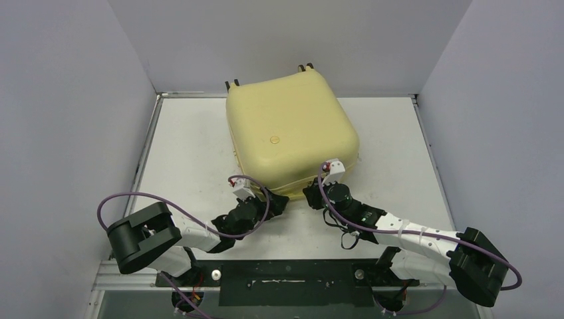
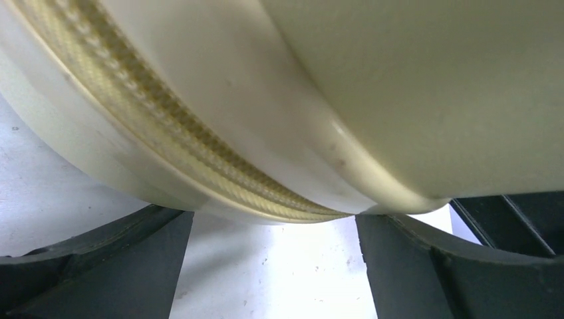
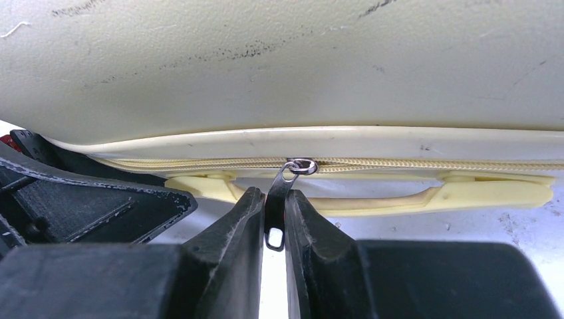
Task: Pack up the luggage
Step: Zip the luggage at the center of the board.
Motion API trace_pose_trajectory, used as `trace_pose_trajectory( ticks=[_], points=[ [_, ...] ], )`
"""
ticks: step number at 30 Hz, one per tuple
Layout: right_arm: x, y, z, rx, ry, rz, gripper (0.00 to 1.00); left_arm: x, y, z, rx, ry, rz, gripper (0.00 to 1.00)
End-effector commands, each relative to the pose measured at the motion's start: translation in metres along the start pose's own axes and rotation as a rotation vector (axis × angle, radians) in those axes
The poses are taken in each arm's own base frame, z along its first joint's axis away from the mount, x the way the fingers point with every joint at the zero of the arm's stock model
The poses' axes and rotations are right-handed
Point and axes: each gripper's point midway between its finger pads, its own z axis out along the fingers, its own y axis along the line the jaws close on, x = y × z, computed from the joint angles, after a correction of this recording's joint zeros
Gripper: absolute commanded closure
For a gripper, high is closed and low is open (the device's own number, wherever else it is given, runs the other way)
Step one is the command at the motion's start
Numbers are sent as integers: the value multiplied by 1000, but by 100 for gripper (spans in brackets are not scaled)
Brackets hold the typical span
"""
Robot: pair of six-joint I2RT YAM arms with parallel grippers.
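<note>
The luggage [image 1: 292,129], a pale yellow hard-shell case, lies closed on the white table [image 1: 186,146]. My right gripper [image 3: 273,199] is at its near edge, shut on the metal zipper pull [image 3: 282,189], which hangs from the slider [image 3: 301,166] on the zipper seam, just above the case's yellow handle [image 3: 399,198]. In the top view the right gripper [image 1: 314,191] touches the near side. My left gripper [image 2: 273,229] stands wide open under the luggage's near left corner [image 2: 279,113]; its fingers [image 2: 106,266] flank the zipper seam [image 2: 166,126] and hold nothing.
Grey walls close in the table at the back and both sides. The case's black wheels [image 1: 305,67] point to the back wall. A finger of the left gripper [image 3: 86,206] shows at the left of the right wrist view, close beside the right gripper.
</note>
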Motion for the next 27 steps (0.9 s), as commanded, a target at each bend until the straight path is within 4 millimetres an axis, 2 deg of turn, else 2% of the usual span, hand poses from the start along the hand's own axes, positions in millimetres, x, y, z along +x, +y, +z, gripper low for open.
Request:
trace_pose_trajectory(
  ticks=[1, 3, 6, 13, 18, 20, 25, 27],
  points=[
    [-15, 8, 0, -9, -28, -8, 100, -28, -47, 1, 137, -97, -88, 8],
    [-16, 9, 1, -15, -28, -7, 100, -29, -53, -4, 144, -108, -101, 6],
    [-14, 14, 4, -32, -26, 2, 100, -27, -55, -1, 101, -118, -92, 4],
    [-11, 37, 9, -104, -17, 3, 100, -24, -48, 21, -4, -155, -145, 3],
    [-8, 41, 9, -122, -11, -1, 100, -21, -58, 39, -22, -166, -159, 3],
    [-6, 42, 7, -126, -9, 0, 100, -17, -52, 47, -62, -173, -144, 3],
    [0, 33, 2, -93, 3, -2, 100, -17, -40, 56, -115, -218, -142, 31],
    [-2, 18, -2, -14, 0, 3, 100, -18, -30, 54, -143, -229, -125, 49]
  ],
)
